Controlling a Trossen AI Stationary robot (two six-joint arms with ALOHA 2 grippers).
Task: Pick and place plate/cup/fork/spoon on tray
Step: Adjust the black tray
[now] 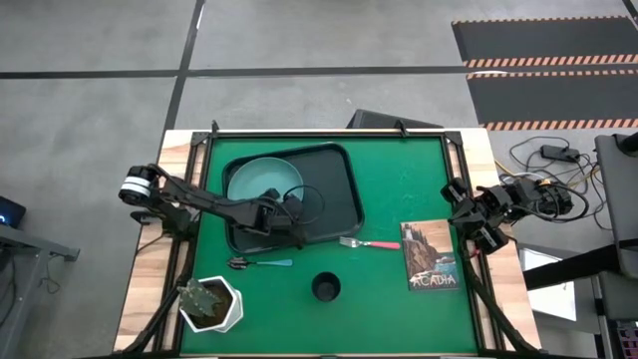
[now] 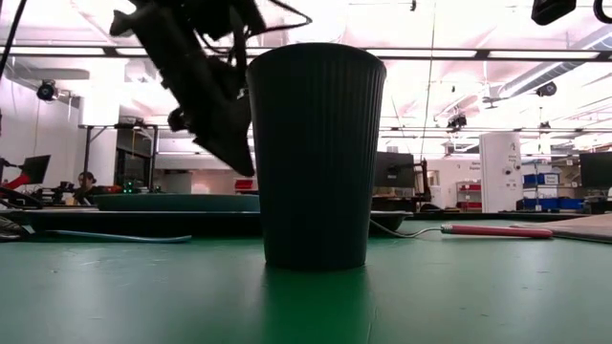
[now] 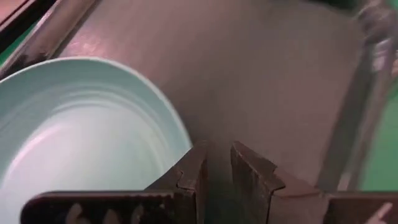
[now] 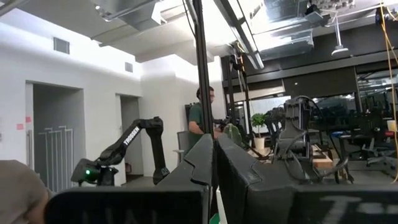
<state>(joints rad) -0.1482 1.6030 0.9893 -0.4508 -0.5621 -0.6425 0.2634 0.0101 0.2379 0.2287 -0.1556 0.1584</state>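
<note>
The teal plate (image 1: 257, 179) lies in the far left part of the black tray (image 1: 339, 199); it also shows in the left wrist view (image 3: 81, 130). My left gripper (image 1: 295, 211) hovers over the tray floor (image 3: 267, 93) just beside the plate's rim. It is open by a narrow gap (image 3: 219, 167) and holds nothing. The dark cup (image 1: 326, 287) stands on the green mat near the front. The pink-handled fork (image 1: 369, 243) lies right of the tray. The blue-handled spoon (image 1: 259, 263) lies in front of the tray. My right gripper (image 1: 477, 221) waits shut at the table's right edge.
A book with a lighthouse cover (image 1: 431, 255) lies on the mat right of the fork. A white hexagonal plant pot (image 1: 211, 304) stands at the front left corner. In the low view the cup (image 2: 316, 158) fills the middle. A person shows in the room beyond the table (image 4: 202, 118).
</note>
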